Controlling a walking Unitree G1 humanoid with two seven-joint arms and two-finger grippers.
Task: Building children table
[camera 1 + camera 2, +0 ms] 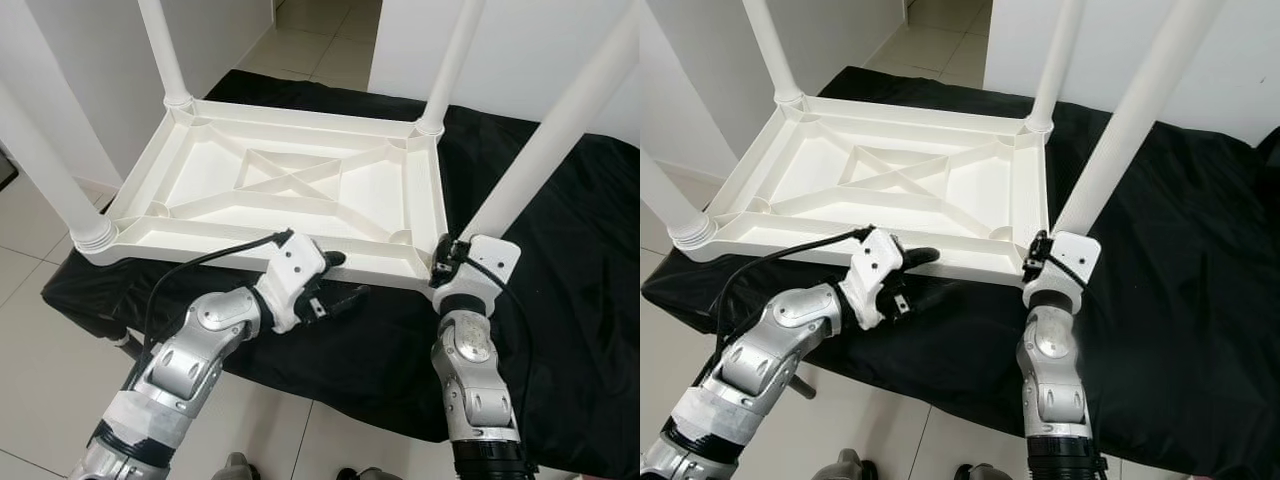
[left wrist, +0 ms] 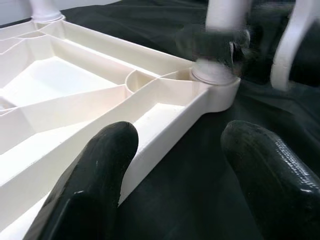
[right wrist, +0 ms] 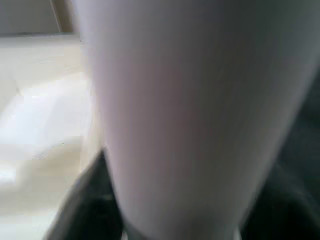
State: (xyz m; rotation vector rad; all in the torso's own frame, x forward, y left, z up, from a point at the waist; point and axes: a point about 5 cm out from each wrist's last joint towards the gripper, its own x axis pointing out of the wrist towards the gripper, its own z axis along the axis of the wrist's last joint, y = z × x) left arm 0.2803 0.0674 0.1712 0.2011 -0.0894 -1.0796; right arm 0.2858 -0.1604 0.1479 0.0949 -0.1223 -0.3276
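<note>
A white plastic children's table point(image 1: 180, 237) lies upside down on a black cloth point(image 1: 570, 300), its ribbed underside facing up and its legs pointing up. My left gripper point(image 1: 342, 277) is open at the table's front rim; one finger point(image 2: 100, 170) rests against the rim's wall and the other is held above the cloth just outside it. My right gripper point(image 1: 447, 262) is shut on the near right leg point(image 1: 540, 150) close to its corner socket. That leg point(image 3: 175, 110) stands large and blurred in the right wrist view.
Three other legs stand in their corners: near left point(image 1: 45, 160), back left point(image 1: 165, 50) and back right point(image 1: 450, 60). The cloth covers a low platform whose front edge is just before me. Pale tiled floor point(image 1: 30, 250) and white walls lie around.
</note>
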